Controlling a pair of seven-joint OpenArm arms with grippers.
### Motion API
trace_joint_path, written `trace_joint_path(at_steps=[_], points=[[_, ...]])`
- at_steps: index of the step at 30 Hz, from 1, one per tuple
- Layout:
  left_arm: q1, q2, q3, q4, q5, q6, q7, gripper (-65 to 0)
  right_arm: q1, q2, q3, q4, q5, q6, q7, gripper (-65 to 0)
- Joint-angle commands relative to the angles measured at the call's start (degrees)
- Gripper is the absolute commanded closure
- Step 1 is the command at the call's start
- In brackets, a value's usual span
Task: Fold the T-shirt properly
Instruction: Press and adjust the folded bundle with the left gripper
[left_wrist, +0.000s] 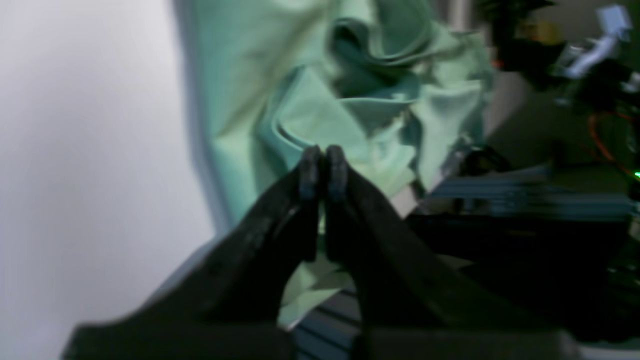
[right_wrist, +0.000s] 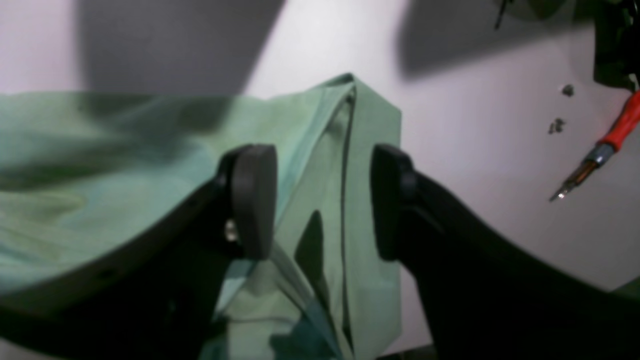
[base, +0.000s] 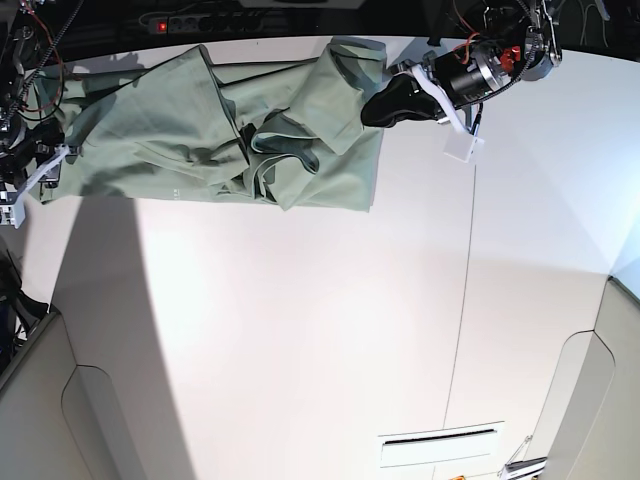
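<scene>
- the t-shirt (base: 200, 130) is seen bunched along the far edge of the white surface (base: 300, 330), its long axis running left-right in the base view, with loose folds heaped near the middle.
- at the left end of the base view, the right arm is only partly in frame; its tool is not clearly seen there.
- in the right wrist view, the right tool (right_wrist: 322, 200) is held released, jaws well apart, above a folded corner of the shirt with a dark trim line running between the pads; nothing is held.
- at the right end of the base view, the left tool (base: 385, 103) is set at the shirt's right edge; whether it is touching the cloth or held over it, and how far, cannot be told.
- in the left wrist view, the left tool (left_wrist: 323, 170) is seen clenched, tips pressed together, with a fold of green fabric in view behind them; whether cloth is pinched between the tips cannot be told, as the frame is blurred.
- key relation: the shirt stretches leftward from the left tool and rightward from the right tool, so each arm sits at one end of the long axis.
- judgement: the garment is far from folded; it likely needs spreading flat along that axis first.
- risk noted: a thin pinch may slip or take one layer only.
</scene>
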Motion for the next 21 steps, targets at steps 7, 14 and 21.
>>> trace_joint_path(at_steps=[7, 14, 21], points=[[0.0, -0.17, 3.41, 0.87, -14.25, -0.97, 5.84, 0.0, 0.46, 0.94, 0.44, 0.87, 0.22, -0.28, 1.14, -29.7], [-2.1, -0.13, 17.53, 0.87, -5.42, -0.97, 1.31, 0.0, 0.44, 0.94, 0.44, 0.87, 0.2, -0.28, 1.14, -29.7], [-5.92, 0.02, 28.44, 0.85, 9.81, -0.97, -2.86, 0.0, 0.44, 0.94, 0.44, 0.87, 0.2, -0.26, 1.11, -29.7]])
